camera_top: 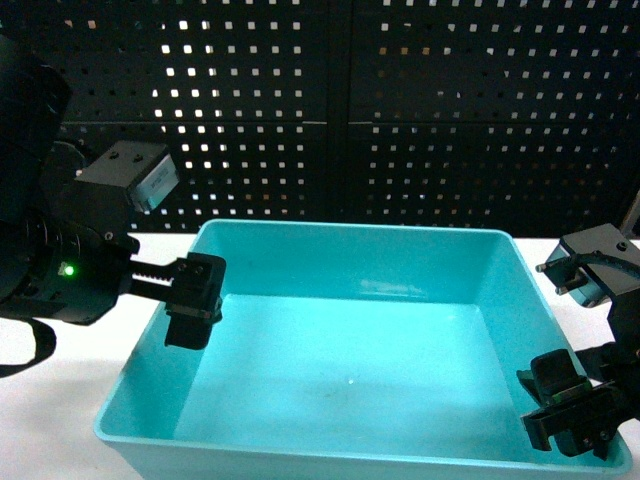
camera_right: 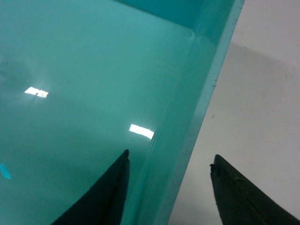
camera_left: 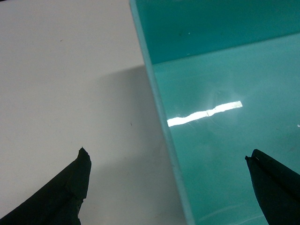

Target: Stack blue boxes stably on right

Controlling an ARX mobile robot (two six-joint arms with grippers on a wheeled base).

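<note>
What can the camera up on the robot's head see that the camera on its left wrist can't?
Only the head view shows the whole blue box, the black perforated wall behind it and the right claw at the box's right wall. Only the left wrist view shows, close up, the left claw open astride the box's left wall. Both show the box and white table.

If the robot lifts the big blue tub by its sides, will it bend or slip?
The blue tub looks thin-walled and empty, so probably light and a bit bendy. Its walls shine glossy, so they may be slippery. Both grippers, left and right, straddle opposite walls, which should keep it level.
</note>
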